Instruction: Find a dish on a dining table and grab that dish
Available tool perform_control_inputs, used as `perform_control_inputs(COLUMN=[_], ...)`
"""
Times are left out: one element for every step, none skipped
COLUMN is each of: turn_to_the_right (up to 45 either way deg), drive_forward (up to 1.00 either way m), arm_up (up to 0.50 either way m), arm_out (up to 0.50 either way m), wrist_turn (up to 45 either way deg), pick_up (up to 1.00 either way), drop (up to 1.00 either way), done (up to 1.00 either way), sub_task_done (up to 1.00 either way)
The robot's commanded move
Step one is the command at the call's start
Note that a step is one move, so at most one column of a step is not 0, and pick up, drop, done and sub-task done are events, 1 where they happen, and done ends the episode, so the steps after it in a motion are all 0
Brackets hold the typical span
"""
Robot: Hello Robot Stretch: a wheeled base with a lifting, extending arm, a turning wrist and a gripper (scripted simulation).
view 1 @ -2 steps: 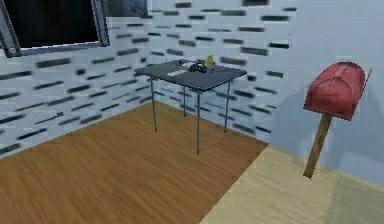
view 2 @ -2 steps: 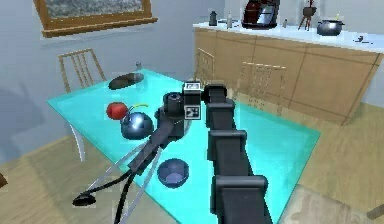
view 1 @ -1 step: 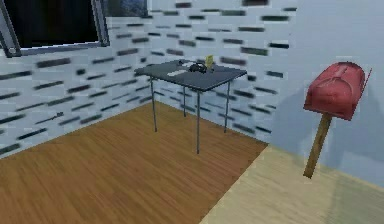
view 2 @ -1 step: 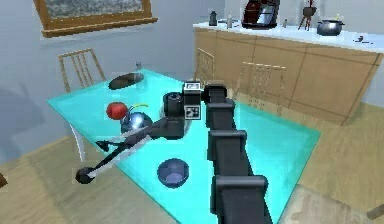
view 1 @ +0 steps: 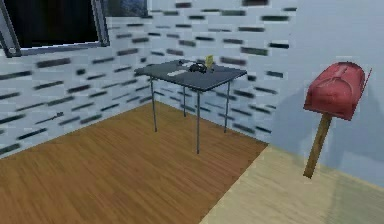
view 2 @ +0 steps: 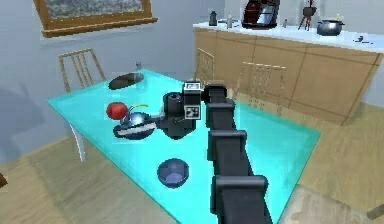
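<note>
The arm reaches across the bench, evidently to bring the claw to the silvery dish. The dish rests on the bench beside a red round item. Whether the claw holds anything cannot be told.

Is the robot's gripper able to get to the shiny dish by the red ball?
Probably yes. The gripper is out over the table, close by the shiny dish, with nothing between them. The red round thing lies beside the dish, seemingly out of the way.
</note>
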Motion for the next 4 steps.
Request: perform_control_inputs(turn_to_the_right=[0.0, 0.0, 0.0, 0.0], drive_forward=[0.00, 0.00, 0.00, 0.00], arm_up=[0.00, -0.30, 0.00, 0.10], arm_out=[0.00, 0.00, 0.00, 0.00], wrist_turn=[24.0, 0.0, 0.0, 0.0], pick_up=[0.00, 0.00, 1.00, 0.00], drop=[0.00, 0.00, 0.00, 0.00], done=[0.00, 0.00, 0.00, 0.00], sub_task_done=[0.00, 0.00, 0.00, 0.00])
